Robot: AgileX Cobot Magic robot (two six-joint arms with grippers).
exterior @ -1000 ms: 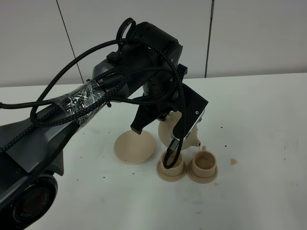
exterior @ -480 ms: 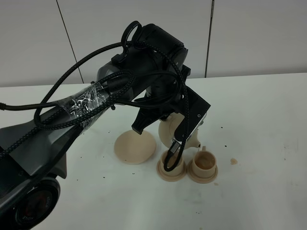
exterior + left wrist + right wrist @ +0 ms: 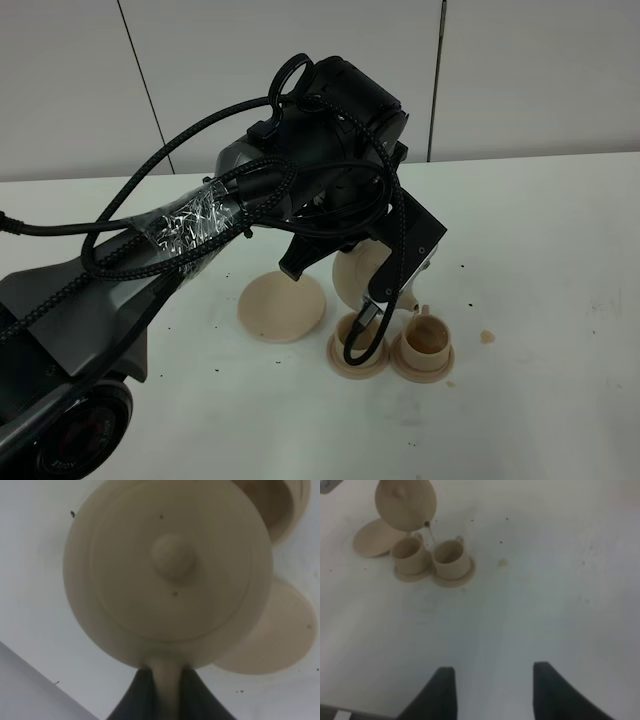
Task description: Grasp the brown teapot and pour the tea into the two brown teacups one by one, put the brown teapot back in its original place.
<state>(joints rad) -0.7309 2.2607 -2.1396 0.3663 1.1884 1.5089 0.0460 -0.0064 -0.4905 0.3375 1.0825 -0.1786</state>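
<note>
My left gripper (image 3: 164,682) is shut on the loop handle of the brown teapot (image 3: 362,272), which hangs tilted above the table. The left wrist view is filled by the teapot (image 3: 170,570) and its knob lid. Its short spout (image 3: 408,298) dips toward the right-hand teacup (image 3: 426,342). The other teacup (image 3: 357,347) stands beside it, partly behind a hanging cable. Left of the cups lies the wide flat saucer (image 3: 282,306), bare. My right gripper (image 3: 492,690) is open, well away from the cups (image 3: 451,557), with nothing between its fingers.
The black left arm (image 3: 200,215) and its cables stretch across the left half of the white table (image 3: 540,250). A small tan spot (image 3: 487,336) lies right of the cups. A grey wall rises behind the table.
The left arm has shifted slightly to the right with the teapot, bringing the spout closer to the right-hand teacup. The cups and the saucer have not moved.
</note>
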